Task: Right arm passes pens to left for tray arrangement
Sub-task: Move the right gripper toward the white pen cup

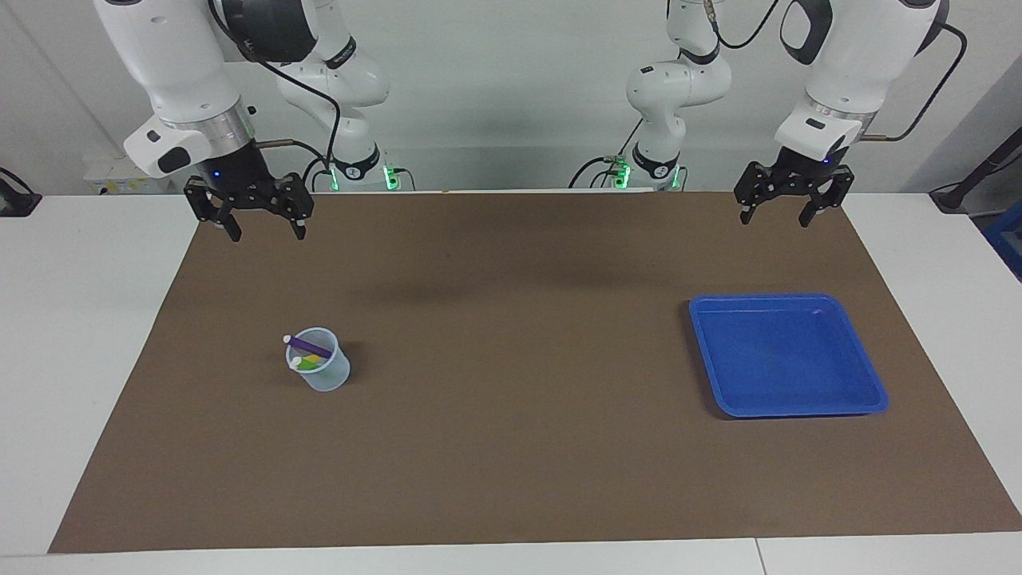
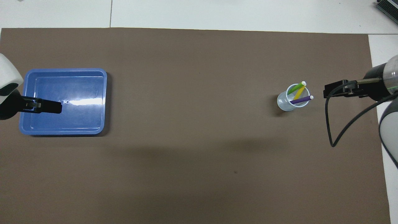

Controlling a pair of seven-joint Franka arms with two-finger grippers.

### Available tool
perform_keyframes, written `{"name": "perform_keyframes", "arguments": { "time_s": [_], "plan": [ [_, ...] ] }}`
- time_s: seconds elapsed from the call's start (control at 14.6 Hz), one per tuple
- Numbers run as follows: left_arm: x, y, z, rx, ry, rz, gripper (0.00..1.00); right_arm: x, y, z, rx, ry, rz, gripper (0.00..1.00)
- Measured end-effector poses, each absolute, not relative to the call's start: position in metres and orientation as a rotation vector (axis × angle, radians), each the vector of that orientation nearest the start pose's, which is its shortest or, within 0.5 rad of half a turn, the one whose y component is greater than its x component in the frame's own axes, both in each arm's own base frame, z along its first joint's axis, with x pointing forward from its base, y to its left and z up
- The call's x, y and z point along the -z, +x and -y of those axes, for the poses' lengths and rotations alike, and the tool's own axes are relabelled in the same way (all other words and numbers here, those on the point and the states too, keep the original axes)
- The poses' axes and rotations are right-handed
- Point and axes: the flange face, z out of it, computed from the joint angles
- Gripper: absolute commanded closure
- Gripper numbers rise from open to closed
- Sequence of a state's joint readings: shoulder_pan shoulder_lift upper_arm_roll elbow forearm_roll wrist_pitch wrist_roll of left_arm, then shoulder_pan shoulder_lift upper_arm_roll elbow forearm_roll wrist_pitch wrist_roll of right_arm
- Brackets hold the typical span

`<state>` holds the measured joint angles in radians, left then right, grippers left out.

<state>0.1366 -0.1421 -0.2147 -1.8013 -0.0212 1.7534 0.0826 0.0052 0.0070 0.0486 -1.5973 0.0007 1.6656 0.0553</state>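
Both sets of jaws spread, nothing held. Right gripper (image 1: 263, 228) raised over mat edge nr its base; left gripper (image 1: 786, 214) likewise at its own end – both arms waiting. Pens (image 2: 299, 92) – green, yellow, purple – stood in clear cup (image 2: 287, 104) toward right arm's end. Blue tray (image 1: 786, 355) seen on brown mat (image 1: 511, 447) of surface, toward left arm's end, well apart from cup.

This is a robotics lab. Two white robot arms (image 1: 184, 72) stand on bases with green indicator lights at the edge of a white surface (image 1: 80, 319), trailing black cables (image 2: 339, 130). A plain brown mat (image 1: 511, 399) covers most of that surface, with bare white walls (image 1: 511, 80) rising just past the arms' bases and equipment at the mat's corner.
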Motion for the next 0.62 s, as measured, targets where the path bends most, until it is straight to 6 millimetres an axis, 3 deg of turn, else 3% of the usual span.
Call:
{"name": "perform_keyframes", "arguments": {
  "time_s": [0.41,0.62],
  "plan": [
    [-0.606,0.523,0.050,0.143,-3.119,-0.245,0.00,-0.615,0.565,-0.028,0.089,-3.136,-0.009,0.00],
    [-0.606,0.523,0.049,0.143,-3.120,-0.241,0.00,-0.603,0.565,-0.032,0.114,-3.135,0.000,0.00]
  ]
}}
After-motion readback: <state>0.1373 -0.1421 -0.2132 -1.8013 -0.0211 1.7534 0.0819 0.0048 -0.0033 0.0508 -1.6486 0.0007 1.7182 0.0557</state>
